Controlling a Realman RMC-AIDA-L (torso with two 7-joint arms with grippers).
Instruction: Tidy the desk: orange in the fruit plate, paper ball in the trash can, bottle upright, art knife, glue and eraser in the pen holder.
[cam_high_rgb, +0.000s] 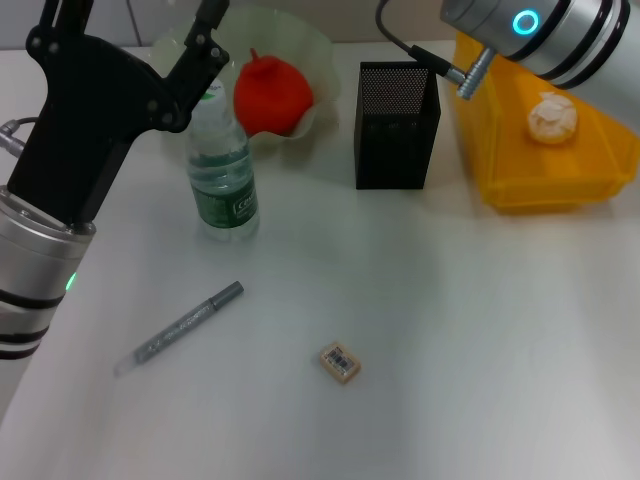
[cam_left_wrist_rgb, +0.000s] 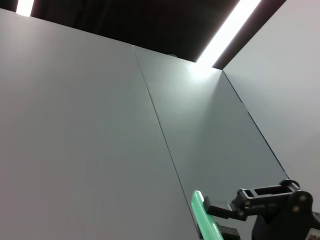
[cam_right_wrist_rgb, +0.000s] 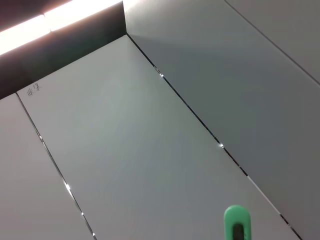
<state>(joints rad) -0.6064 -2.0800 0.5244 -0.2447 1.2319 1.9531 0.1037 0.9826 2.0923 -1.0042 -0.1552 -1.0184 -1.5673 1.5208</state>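
Nearest lies the small tan rectangular eraser (cam_high_rgb: 340, 363) on the white worktop (cam_high_rgb: 480, 330); the grey art knife (cam_high_rgb: 182, 327) lies beside it, long axis slanting toward the black mesh pen holder (cam_high_rgb: 396, 125); left gripper (cam_high_rgb: 190, 60) is nearer, around the upright clear bottle (cam_high_rgb: 223, 165), jaws open.

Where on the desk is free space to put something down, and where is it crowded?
Free: the wide patch right of the eraser, in front of the yellow bin; also between the bottle and the pen holder. Crowded: the back row, around the fruit plate, and near the left gripper.
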